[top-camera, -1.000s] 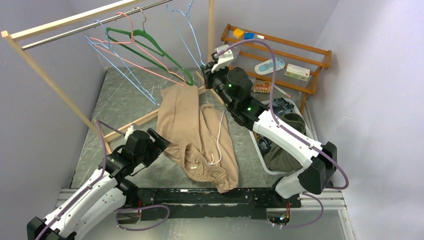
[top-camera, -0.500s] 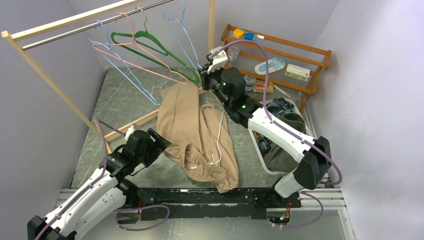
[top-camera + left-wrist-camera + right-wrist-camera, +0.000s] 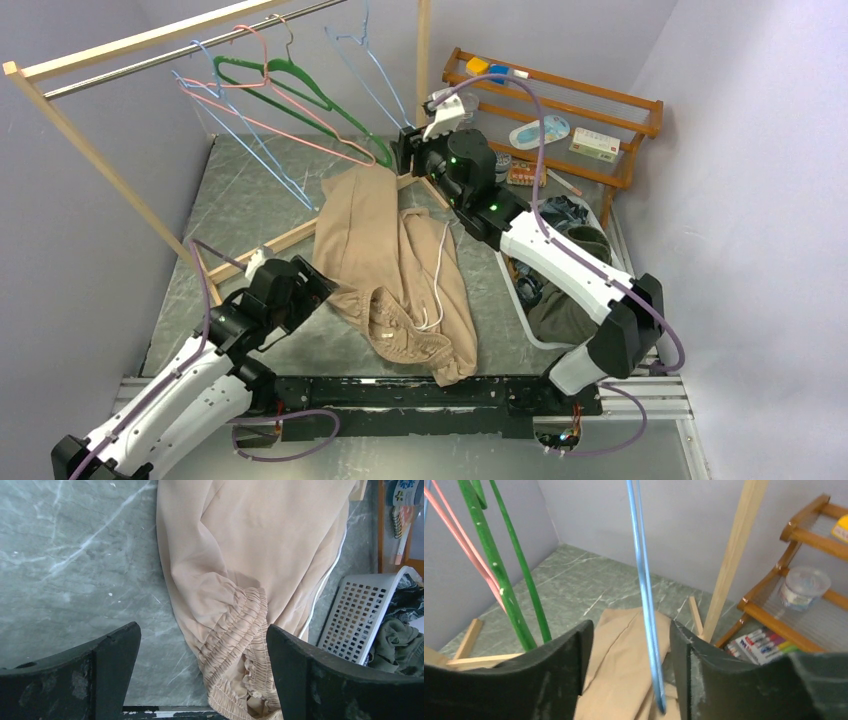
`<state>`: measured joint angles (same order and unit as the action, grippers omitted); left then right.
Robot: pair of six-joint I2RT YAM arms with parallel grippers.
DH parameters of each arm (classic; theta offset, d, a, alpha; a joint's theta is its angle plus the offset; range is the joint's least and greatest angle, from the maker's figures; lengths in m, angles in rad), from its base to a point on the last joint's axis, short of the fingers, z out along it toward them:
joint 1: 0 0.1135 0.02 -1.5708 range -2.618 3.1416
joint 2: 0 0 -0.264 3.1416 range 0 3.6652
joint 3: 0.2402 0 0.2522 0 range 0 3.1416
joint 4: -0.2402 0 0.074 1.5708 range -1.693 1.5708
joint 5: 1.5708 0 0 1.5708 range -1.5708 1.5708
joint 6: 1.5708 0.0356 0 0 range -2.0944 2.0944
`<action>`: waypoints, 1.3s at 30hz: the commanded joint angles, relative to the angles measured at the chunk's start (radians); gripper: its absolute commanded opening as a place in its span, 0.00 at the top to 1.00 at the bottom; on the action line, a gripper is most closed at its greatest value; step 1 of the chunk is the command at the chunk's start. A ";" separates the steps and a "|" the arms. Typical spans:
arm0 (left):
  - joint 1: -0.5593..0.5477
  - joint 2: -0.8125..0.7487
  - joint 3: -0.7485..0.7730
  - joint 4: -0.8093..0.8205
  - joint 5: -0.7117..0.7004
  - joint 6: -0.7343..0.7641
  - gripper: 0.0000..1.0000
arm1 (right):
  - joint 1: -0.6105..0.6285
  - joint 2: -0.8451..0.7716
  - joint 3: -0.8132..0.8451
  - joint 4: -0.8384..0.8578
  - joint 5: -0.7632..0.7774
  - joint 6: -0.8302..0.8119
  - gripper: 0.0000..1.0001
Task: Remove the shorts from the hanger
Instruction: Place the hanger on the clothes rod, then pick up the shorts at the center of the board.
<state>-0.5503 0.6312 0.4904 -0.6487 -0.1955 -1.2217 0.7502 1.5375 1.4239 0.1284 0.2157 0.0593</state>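
Note:
Tan shorts point(image 3: 390, 270) lie spread on the table, off any hanger, waistband toward the near edge. My left gripper point(image 3: 318, 283) hovers open at their left side. In the left wrist view its fingers straddle the gathered waistband point(image 3: 235, 630) without touching it. My right gripper point(image 3: 405, 145) is raised at the back by the rail. It is open, and the thin wire of a bare blue hanger point(image 3: 644, 590) hangs free between its fingers, closer to the right one. The same hanger point(image 3: 375, 75) dangles from the rail. The tan shorts point(image 3: 624, 665) show below it.
A green hanger point(image 3: 300, 100), a pink hanger point(image 3: 270, 125) and a further blue hanger point(image 3: 250, 150) hang bare on the rail. A white basket point(image 3: 350, 615) at the right holds olive shorts point(image 3: 590, 245) and dark shorts point(image 3: 560, 212). A wooden shelf point(image 3: 560, 110) stands at the back right, and a rack post point(image 3: 736, 555) is close to my right fingers.
My right gripper has gone from shut on the blue hanger to open, letting the wire go, and has shifted slightly left. The left arm and the tan shorts are unmoved.

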 commanded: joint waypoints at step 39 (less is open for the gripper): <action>0.007 -0.058 0.130 -0.245 -0.234 0.037 0.01 | 0.392 -0.171 -0.745 -0.187 -0.241 0.250 0.77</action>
<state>-0.5503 0.5873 0.6270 -0.8738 -0.4393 -1.1755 1.1244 1.3830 0.6456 -0.0814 -0.0078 0.2935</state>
